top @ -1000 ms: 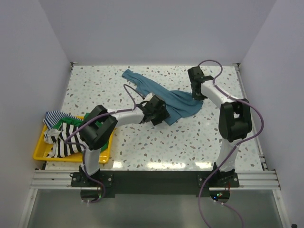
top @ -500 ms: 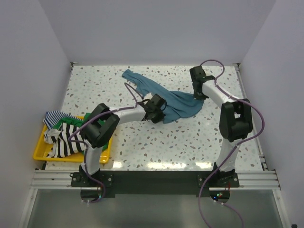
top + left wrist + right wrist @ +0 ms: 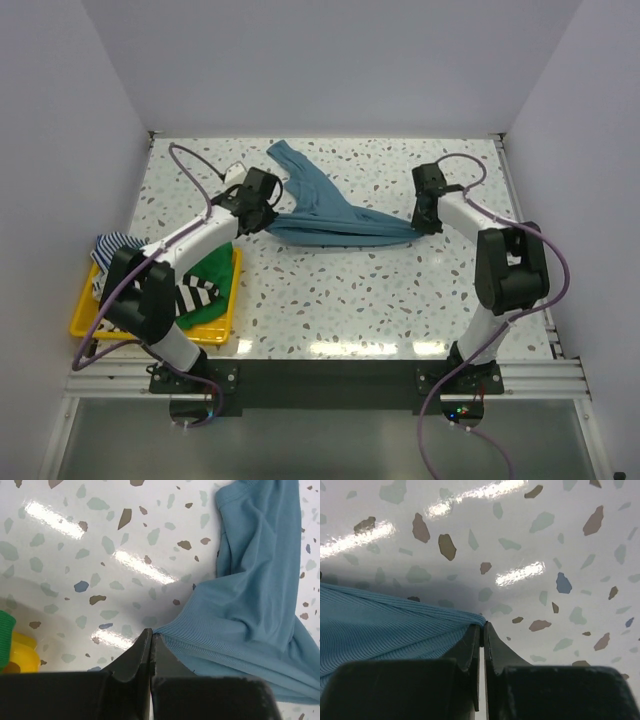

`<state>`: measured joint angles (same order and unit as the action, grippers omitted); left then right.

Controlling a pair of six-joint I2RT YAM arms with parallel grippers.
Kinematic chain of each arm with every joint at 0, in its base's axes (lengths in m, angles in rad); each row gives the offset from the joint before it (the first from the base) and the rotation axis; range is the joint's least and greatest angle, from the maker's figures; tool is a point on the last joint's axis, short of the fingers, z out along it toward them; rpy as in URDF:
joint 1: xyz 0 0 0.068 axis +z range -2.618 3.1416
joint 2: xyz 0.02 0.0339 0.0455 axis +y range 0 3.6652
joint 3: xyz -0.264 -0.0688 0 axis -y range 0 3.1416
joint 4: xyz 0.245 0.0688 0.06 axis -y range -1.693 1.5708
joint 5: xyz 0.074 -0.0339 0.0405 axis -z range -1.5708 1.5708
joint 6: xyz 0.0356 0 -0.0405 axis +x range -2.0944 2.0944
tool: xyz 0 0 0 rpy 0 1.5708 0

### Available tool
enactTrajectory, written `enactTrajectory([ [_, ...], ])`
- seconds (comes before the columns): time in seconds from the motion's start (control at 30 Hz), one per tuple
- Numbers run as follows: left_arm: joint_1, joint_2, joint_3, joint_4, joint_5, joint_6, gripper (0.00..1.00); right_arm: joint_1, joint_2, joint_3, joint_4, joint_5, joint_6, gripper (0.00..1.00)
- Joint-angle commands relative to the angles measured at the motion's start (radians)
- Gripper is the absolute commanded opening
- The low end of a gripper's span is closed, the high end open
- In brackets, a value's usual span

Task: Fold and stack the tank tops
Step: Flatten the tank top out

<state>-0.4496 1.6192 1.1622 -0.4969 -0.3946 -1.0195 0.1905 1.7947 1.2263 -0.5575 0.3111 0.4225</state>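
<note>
"What are your grippers doing?"

"My left gripper [image 3: 151,632] is pinched tight on a ribbed edge of the teal tank top [image 3: 330,215]. My right gripper [image 3: 482,626] is clamped on the opposite end. The cloth lies drawn out between them across the middle of the speckled tabletop [image 3: 350,300], one end reaching toward the far edge."

"What's nearby?"

"A yellow tray [image 3: 80,325] at the near-left corner holds the green top [image 3: 212,270] and the black-and-white striped top [image 3: 192,296]. My left arm crosses above them."
</note>
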Motion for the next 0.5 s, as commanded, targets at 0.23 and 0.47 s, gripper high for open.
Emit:
enactTrajectory([
  [0.23, -0.009, -0.036, -0.159, 0.093, 0.151, 0.15, 0.18, -0.04, -0.098, -0.266, 0.243, -0.153, 0.146, 0.0],
  [0.47, -0.014, -0.058, -0.231, 0.17, 0.203, 0.167, 0.4, -0.042, -0.095, -0.301, 0.268, -0.136, 0.176, 0.0],
])
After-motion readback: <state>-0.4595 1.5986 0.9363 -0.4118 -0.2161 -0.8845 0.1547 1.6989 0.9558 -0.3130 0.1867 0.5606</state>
